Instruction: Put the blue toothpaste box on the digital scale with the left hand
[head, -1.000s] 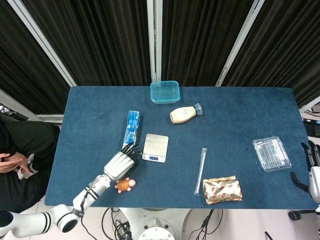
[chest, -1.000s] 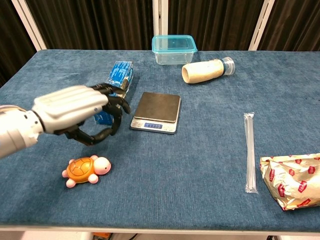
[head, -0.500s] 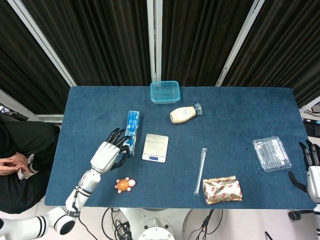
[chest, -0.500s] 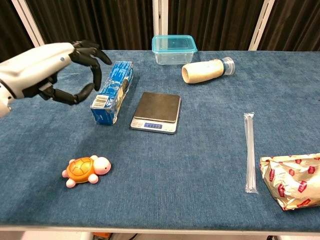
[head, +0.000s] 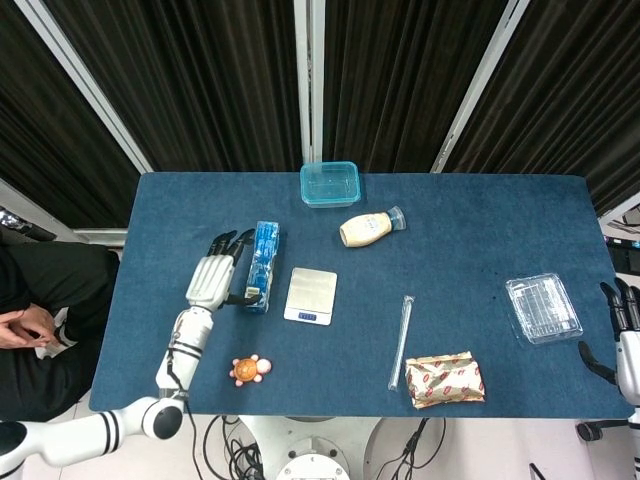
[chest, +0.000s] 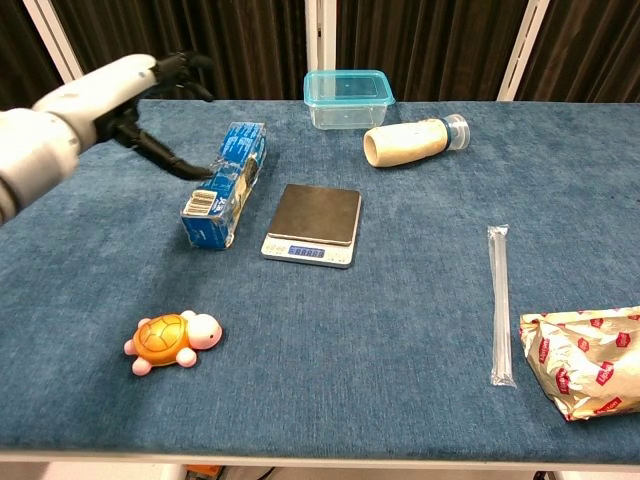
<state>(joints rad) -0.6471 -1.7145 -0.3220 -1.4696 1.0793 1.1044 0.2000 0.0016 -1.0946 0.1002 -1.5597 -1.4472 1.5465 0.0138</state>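
Note:
The blue toothpaste box (head: 262, 264) (chest: 226, 182) lies flat on the blue table, its long side running front to back, just left of the digital scale (head: 311, 295) (chest: 314, 223). My left hand (head: 214, 279) (chest: 118, 94) hovers open at the box's left side, fingers spread, its thumb reaching toward the box's near half; contact cannot be told. Nothing lies on the scale's plate. My right hand (head: 622, 320) hangs open past the table's right edge, seen only in the head view.
An orange toy turtle (head: 249, 369) (chest: 172, 339) sits in front of the box. A teal container (chest: 347, 97) and a lying bottle (chest: 411, 141) are at the back. A plastic straw (chest: 498, 301), a snack bag (chest: 586, 372) and a clear tray (head: 542, 308) lie to the right.
My left hand has travelled from near the turtle back and leftward along the box, now beside its left flank. The box and scale have not moved.

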